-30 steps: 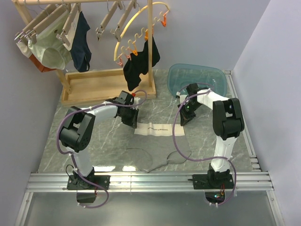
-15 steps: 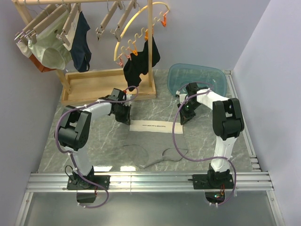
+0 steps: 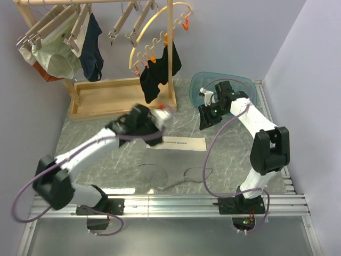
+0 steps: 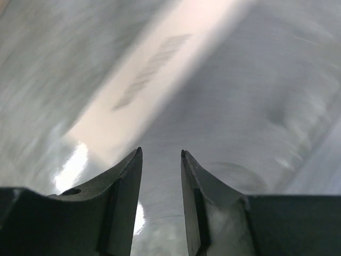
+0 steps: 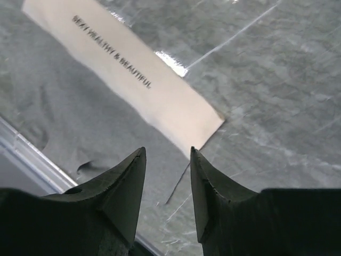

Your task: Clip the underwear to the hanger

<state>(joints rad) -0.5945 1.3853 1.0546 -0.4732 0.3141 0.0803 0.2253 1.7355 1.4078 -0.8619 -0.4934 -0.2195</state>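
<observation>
The pale grey-beige fabric briefs (image 3: 176,143) lay flat on the grey marbled table (image 3: 69,128) in the middle of the overhead view. Their printed beige waistband was stretched out between the two arms. The left gripper (image 3: 161,119), motion-blurred, hung at the band's left end, its fingers (image 4: 125,186) narrowly parted with nothing between them. The right gripper (image 3: 205,116) sat up and right of the band's right end, near the clear blue plastic tub (image 3: 242,88), its jaws likewise slightly apart and empty. A light wooden straight-bar hanger (image 3: 139,21) with clips hung on the wooden rack (image 3: 106,96) at the top of the frame.
</observation>
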